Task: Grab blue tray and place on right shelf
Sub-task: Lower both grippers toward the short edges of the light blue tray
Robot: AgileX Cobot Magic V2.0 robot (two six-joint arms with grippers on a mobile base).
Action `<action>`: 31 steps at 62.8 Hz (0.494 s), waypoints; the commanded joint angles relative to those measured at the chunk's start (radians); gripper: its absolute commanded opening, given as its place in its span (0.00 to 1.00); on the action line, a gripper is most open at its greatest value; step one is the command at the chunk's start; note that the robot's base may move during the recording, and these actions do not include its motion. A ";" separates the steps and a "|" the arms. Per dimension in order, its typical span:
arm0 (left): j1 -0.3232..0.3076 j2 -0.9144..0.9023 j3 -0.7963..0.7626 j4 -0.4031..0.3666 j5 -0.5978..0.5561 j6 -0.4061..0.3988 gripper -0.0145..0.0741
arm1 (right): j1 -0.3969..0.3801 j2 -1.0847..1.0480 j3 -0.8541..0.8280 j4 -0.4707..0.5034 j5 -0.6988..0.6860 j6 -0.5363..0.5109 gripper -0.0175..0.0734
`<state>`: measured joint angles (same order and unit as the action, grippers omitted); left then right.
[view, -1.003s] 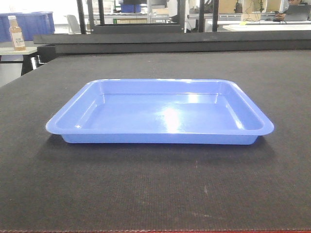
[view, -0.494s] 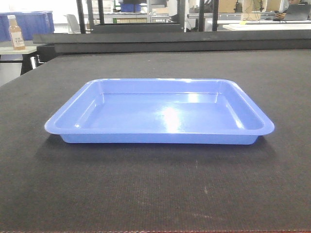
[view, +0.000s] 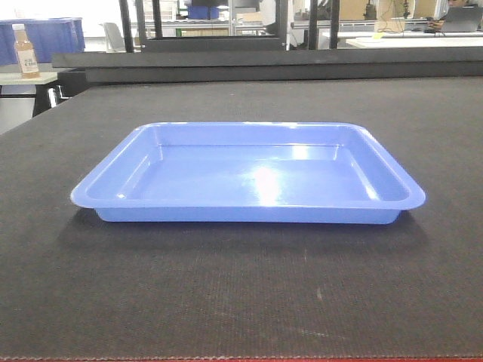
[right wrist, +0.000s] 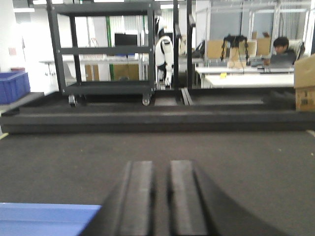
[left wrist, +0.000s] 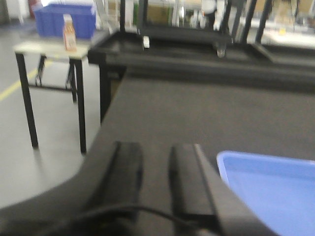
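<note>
The left jaws are sitting partly open, gripping nothing, hovering over the dark desk point(view: 241, 294) just beside a corner of the blue tray point(view: 249, 181). The right jaws are likewise sitting partly open and empty, near the tray's other side. The tray is lying flat mid-desk. A bottle point(view: 26, 51) is standing on a side table point(left wrist: 49, 47) beyond.

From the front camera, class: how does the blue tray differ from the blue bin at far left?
The blue tray is light and shallow; the blue bin is darker and deeper. The tray lies on the dark mat; the bin stands behind a pale side table. Both are blue.
</note>
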<state>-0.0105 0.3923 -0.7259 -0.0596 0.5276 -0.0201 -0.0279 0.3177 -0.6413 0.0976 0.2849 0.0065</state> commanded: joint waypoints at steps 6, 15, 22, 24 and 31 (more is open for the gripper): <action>-0.047 0.194 -0.124 -0.087 0.022 0.013 0.60 | 0.064 0.164 -0.074 0.002 -0.059 0.000 0.83; -0.130 0.306 -0.170 -0.271 0.020 0.227 0.60 | 0.156 0.278 -0.123 0.020 0.021 0.000 0.87; -0.209 0.415 -0.208 -0.390 0.035 0.312 0.60 | 0.252 0.390 -0.195 0.022 0.117 0.000 0.87; -0.233 0.455 -0.225 -0.393 0.053 0.312 0.60 | 0.278 0.427 -0.225 0.022 0.159 0.000 0.87; -0.287 0.611 -0.307 -0.391 0.140 0.312 0.60 | 0.341 0.574 -0.350 0.022 0.315 0.000 0.87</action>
<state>-0.2632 0.9220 -0.9548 -0.4144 0.6776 0.2812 0.2822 0.8057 -0.8848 0.1125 0.5709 0.0083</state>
